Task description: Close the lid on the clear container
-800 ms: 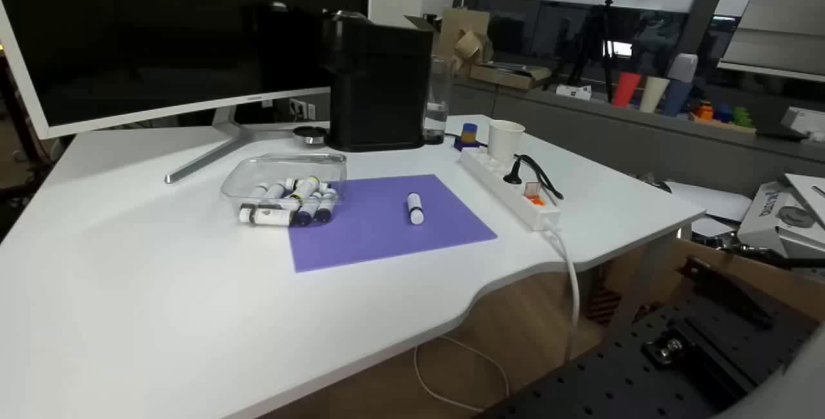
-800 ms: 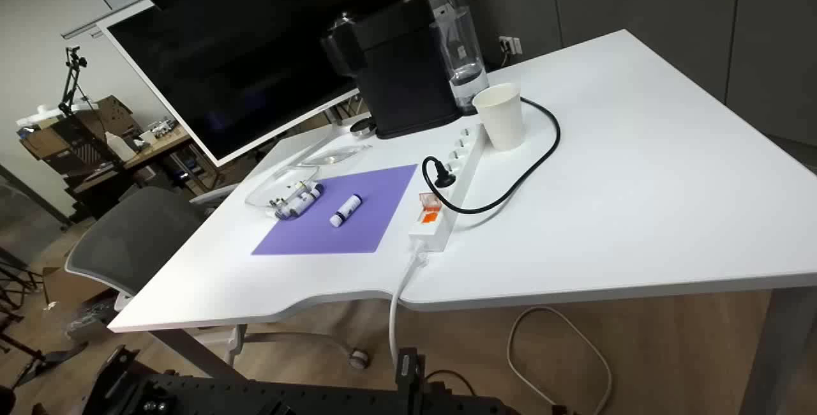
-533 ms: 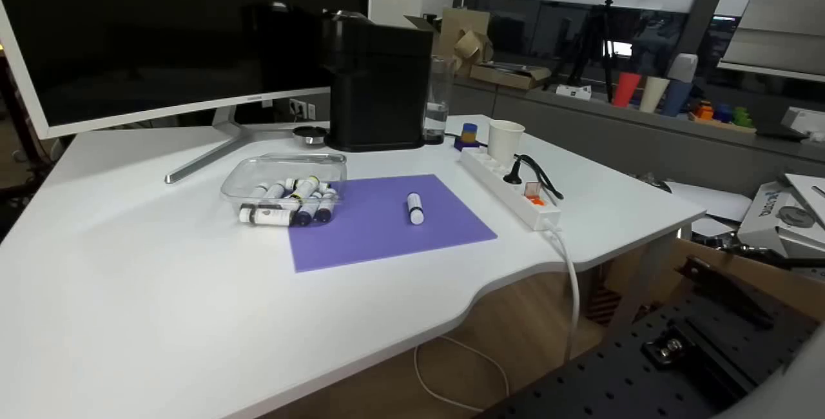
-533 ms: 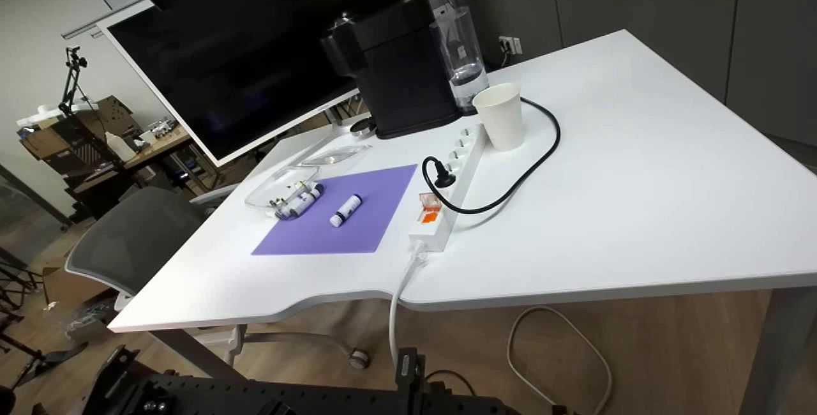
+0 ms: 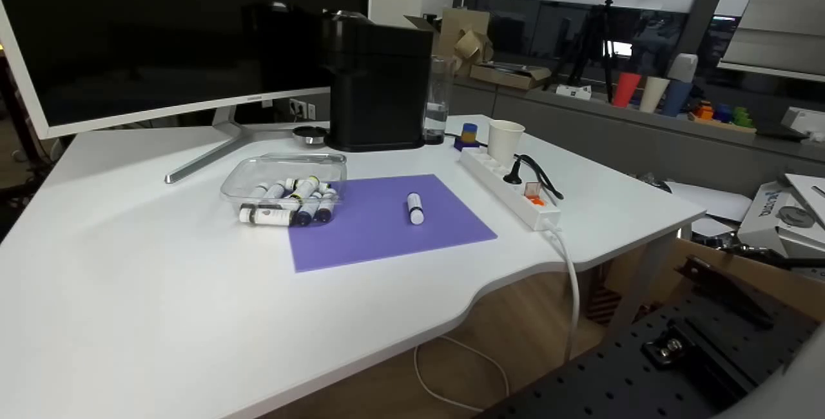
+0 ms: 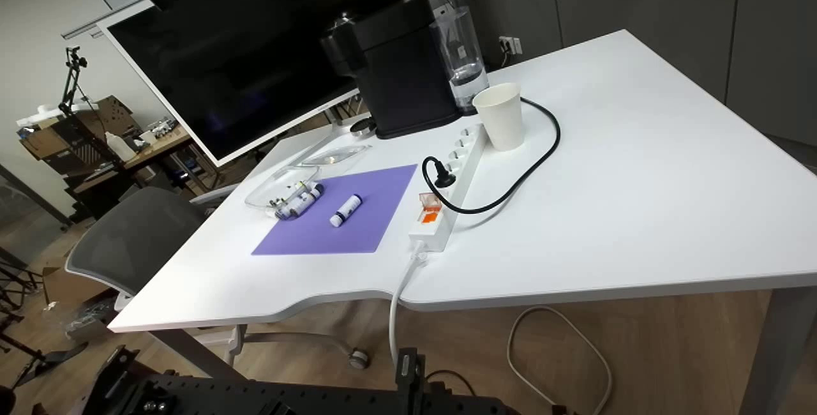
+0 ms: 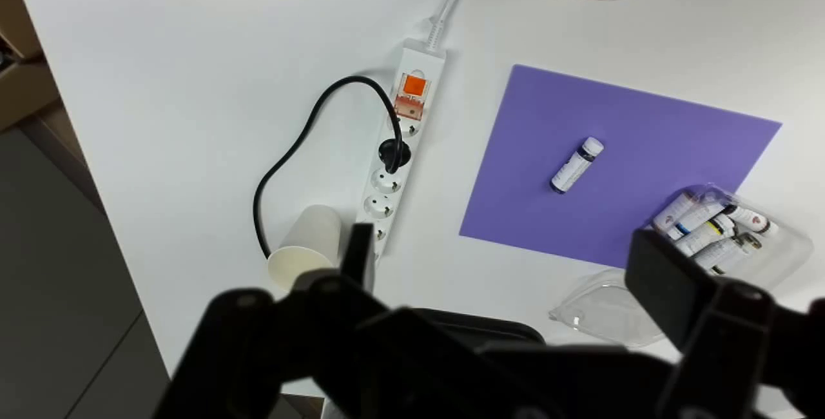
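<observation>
White desk (image 5: 161, 309), cut off in every view. Monitor (image 6: 255, 51), top cropped. Purple mat (image 7: 657, 148), one corner hidden. Gripper (image 7: 509, 271), fingers (image 7: 670, 283) spread wide. Clear container (image 7: 789, 251), overlapping mat. Lid (image 7: 609, 312), lying beside container, partly behind one finger. White tubes (image 7: 704, 235), heaped in container, labels illegible.

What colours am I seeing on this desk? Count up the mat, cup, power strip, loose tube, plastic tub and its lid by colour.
Purple: 1 (mat)
Mostly white: 3 (cup, power strip, loose tube)
See-through: 2 (clear container, lid)
Total: 6
</observation>
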You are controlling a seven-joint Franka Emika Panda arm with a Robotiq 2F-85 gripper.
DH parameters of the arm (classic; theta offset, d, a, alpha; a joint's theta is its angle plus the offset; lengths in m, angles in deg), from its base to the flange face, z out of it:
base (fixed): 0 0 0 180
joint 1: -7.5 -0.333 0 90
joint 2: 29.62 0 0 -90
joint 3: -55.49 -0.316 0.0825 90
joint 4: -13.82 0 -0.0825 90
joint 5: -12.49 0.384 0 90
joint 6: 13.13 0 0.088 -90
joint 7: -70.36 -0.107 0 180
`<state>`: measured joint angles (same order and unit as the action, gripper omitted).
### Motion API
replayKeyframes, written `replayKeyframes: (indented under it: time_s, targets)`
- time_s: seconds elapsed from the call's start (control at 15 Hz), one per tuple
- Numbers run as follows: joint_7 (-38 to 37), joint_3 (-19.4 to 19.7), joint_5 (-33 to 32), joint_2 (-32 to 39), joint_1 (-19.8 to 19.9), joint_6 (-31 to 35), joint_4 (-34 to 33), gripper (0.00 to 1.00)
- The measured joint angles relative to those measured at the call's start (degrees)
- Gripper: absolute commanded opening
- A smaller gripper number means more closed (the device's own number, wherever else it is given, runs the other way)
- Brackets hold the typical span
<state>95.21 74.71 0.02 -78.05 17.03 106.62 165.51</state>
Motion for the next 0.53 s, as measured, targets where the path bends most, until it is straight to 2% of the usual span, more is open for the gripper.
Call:
replayKeyframes:
  time_s: [0.27,0.53]
  targets:
    - [-0.6,0.0,0.8,0.3,0.0,2.0,0.2,1.0]
    - [-5.0,0.0,6.1,6.5,-0.4,11.4,0.0,1.0]
